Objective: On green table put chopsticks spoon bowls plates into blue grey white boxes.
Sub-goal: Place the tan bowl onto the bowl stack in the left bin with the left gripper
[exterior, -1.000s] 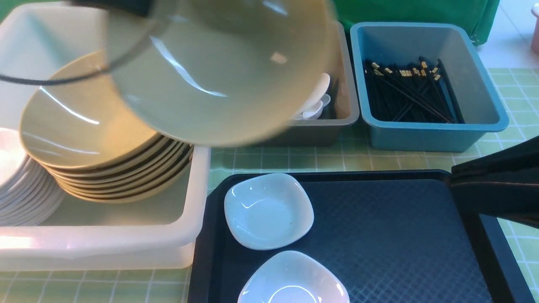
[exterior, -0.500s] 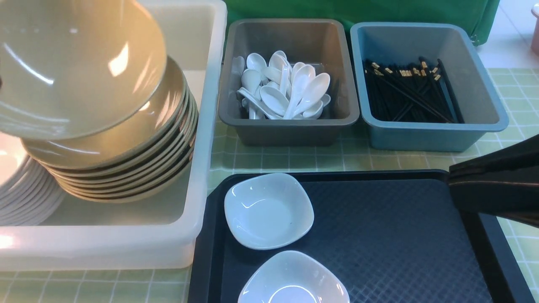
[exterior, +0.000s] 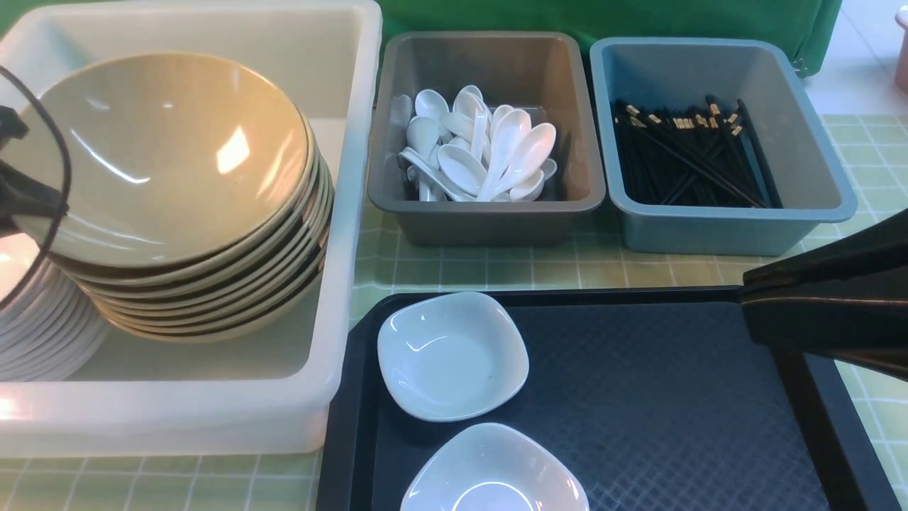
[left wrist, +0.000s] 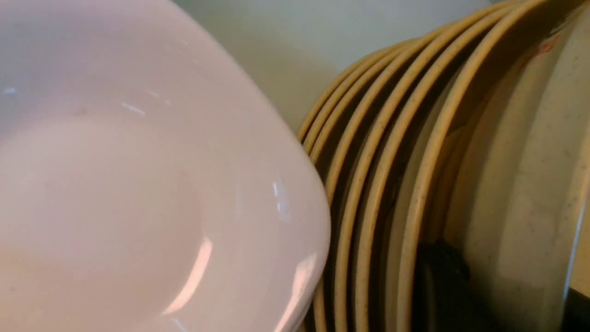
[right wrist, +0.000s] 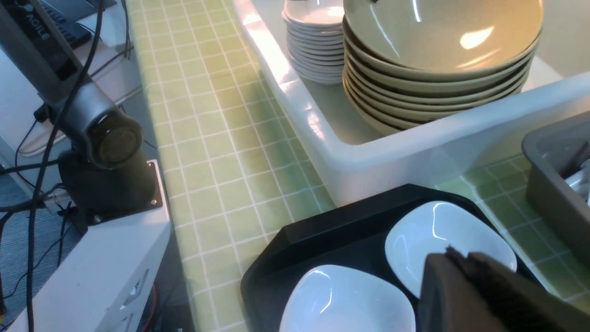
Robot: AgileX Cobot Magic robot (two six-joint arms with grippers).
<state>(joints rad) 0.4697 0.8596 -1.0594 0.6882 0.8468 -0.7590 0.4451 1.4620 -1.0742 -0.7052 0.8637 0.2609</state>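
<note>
The top bowl is down on the stack of tan bowls inside the white tub, just beside the pile of white plates at the tub's left end. The left gripper sits at that bowl's left rim, clenched. It looks to be pinching the rim, though it's half out of frame up front and the wrist camera gives only a dark shape against the bowl's edge. So this is the set-down of a bowl: seated on the stack, not yet let go. The next move calls for the jaws to part and a clean lift away, without dragging the bowl off the pile. Further out, two small plates wait on the black tray, and they look like the work left. The right gripper hangs over the tray's right edge, nearly closed. Beyond, on the green table, the grey box holds spoons and the blue box holds chopsticks.
</note>
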